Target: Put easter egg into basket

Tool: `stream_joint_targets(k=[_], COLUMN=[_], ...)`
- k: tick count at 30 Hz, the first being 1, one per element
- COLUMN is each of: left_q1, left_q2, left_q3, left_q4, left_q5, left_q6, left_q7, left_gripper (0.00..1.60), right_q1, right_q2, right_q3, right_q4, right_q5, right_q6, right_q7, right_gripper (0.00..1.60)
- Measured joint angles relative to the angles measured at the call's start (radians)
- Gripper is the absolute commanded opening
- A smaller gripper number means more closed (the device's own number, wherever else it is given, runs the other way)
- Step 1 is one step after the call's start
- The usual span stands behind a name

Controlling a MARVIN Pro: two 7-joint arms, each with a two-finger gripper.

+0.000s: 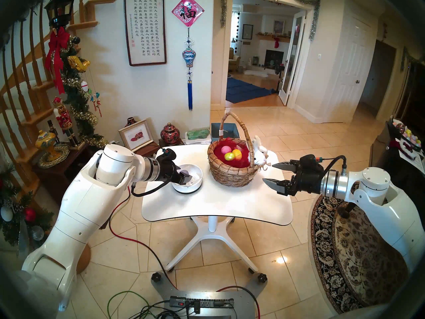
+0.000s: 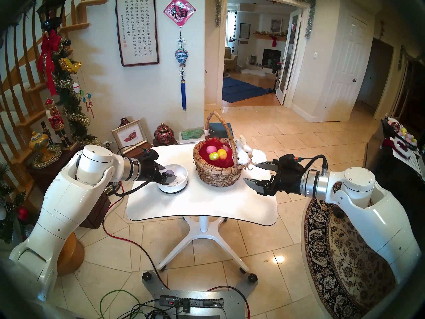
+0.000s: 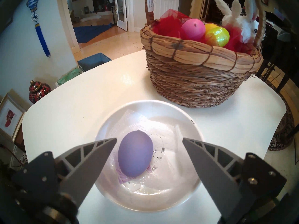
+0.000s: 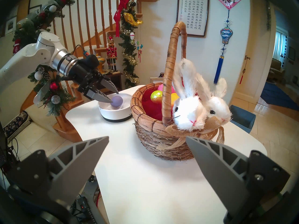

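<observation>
A purple easter egg [image 3: 135,154] lies on crinkled wrapping in a low white bowl [image 3: 161,103] at the table's left. My left gripper [image 3: 149,138] is open and dipped into the bowl, one finger on each side of the egg. One fingertip is close beside the egg and the other stands well off. The wicker basket [image 1: 232,175] stands mid-table with a tall handle, red lining and white plush bunnies [image 4: 189,115] on its rim. It holds a pink egg [image 1: 226,149], an orange egg [image 1: 236,153] and a glittery yellow-green egg [image 1: 228,156]. My right gripper [image 1: 268,172] hovers open and empty just right of the basket.
The white table [image 1: 218,203] stands on a star-shaped pedestal foot. A blue bin [image 1: 226,131] sits on the floor behind it. A container of pastel eggs [image 1: 407,136] rests on dark furniture at far right. Vases and nutcrackers crowd a side table [image 1: 55,150] at left. Cables trail across the floor.
</observation>
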State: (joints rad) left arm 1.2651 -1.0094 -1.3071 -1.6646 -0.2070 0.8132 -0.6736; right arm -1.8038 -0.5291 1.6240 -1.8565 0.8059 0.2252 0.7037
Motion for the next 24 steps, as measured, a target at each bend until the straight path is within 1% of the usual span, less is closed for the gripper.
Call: stream_joint_targets(k=[2,7,16,24], left_q1=[-0.001,-0.011,-0.02,-0.024], left_q2=[0.0,0.003,0.007,0.01], left_q3=[0.002,0.013,0.017,0.021], left_q4=[0.001,0.016,0.03,0.03], left_q5=[0.003,0.029,0.048,0.054], left_q6=[-0.001,-0.005,-0.006,-0.006], left_q7=[0.0,0.007,0.017,-0.002], left_gripper=[1.4,1.32,1.34,1.34], right_q1=[0.0,0.0,0.0,0.0], right_q2=[0.0,0.0,0.0,0.0], right_q3=[0.0,0.0,0.0,0.0], right_q4=[0.0,0.0,0.0,0.0], right_q5=[0.0,0.0,0.0,0.0], right_q6=[0.0,0.0,0.0,0.0], right_q7=[0.0,0.0,0.0,0.0], right_gripper=[1.6,1.6,1.6,1.6])
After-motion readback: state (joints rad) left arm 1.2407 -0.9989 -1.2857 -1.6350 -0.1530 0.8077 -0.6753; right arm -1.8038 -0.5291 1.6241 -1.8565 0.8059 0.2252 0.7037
